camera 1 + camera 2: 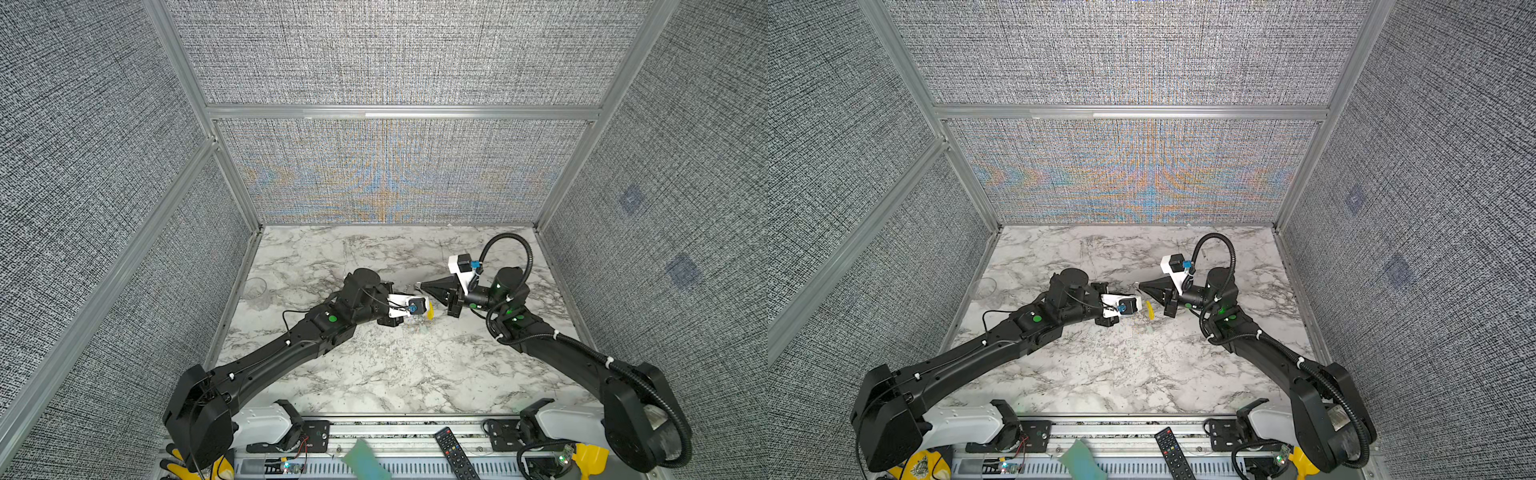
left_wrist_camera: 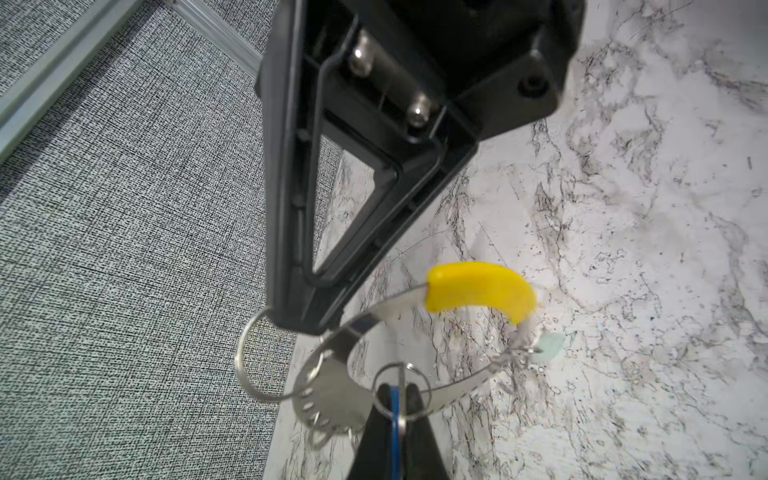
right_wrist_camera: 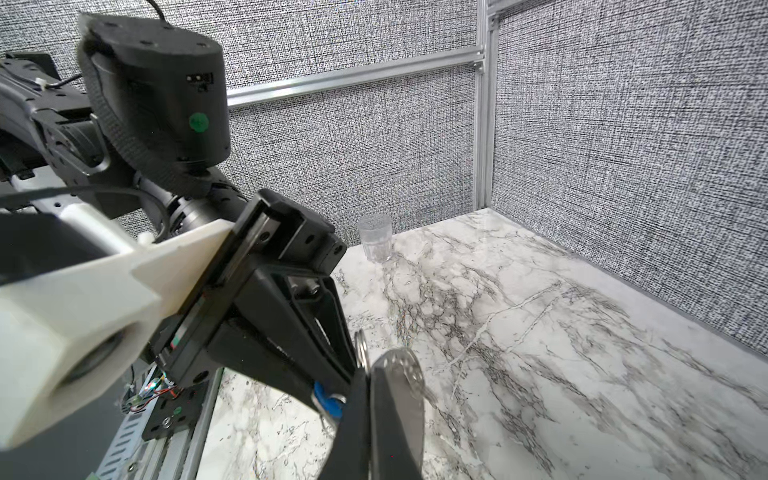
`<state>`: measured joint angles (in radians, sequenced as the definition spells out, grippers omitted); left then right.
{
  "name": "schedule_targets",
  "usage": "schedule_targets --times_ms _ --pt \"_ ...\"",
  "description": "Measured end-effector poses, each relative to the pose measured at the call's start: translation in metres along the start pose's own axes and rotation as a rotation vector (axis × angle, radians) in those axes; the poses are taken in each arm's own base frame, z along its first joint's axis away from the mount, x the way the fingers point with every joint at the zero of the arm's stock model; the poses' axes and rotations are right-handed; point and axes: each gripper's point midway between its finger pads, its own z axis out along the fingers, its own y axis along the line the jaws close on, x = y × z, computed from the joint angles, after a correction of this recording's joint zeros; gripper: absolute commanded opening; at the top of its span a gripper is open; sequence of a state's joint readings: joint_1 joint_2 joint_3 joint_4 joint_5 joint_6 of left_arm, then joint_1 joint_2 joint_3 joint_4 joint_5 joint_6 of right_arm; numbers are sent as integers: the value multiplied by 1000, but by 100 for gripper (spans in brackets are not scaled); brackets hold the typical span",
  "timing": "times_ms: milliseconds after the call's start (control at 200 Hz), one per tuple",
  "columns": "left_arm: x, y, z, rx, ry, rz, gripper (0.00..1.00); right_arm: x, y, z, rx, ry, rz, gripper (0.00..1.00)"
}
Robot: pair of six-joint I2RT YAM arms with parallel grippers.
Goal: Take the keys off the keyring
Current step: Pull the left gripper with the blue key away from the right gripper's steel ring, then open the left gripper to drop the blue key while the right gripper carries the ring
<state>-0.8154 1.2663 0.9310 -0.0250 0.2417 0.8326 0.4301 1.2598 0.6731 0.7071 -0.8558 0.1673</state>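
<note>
Grey keyring [image 2: 480, 291], yellow section: right gripper [image 2: 297, 322] pinched on its band, left gripper [image 2: 394, 395] clamped on blue key [image 2: 394, 432]; mint key [image 2: 549, 348] dangles; glass cup [image 3: 375, 237] stands well left.

Keyring [image 2: 478, 291] above table [image 1: 374, 365] centre, in right fingers [image 2: 286, 208]; key [image 2: 394, 407] in left fingers; cup [image 1: 254, 288] at table's left edge.

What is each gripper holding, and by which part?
Right gripper: the keyring, by its grey metal band. Left gripper: the blue key, by its plastic head.
</note>
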Motion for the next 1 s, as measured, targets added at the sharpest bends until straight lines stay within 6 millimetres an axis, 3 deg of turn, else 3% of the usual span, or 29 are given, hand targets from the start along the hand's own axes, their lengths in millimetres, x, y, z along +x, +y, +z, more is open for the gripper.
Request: schedule_targets --times_ms 245,440,675,810,1001 --pt "11 -4 -4 -16 34 -91 0 -1 -10 -4 44 -4 12 0" --pt "30 -1 -15 -71 83 -240 0 12 -17 -8 79 53 -1 0" --pt "88 -14 -19 -118 190 -527 0 40 -30 -14 150 221 -58 0" --pt "127 -23 -16 -159 276 -706 0 58 -35 -23 184 328 -89 0" --pt "168 -36 -7 -203 366 -896 0 77 -40 -26 185 425 -116 0"
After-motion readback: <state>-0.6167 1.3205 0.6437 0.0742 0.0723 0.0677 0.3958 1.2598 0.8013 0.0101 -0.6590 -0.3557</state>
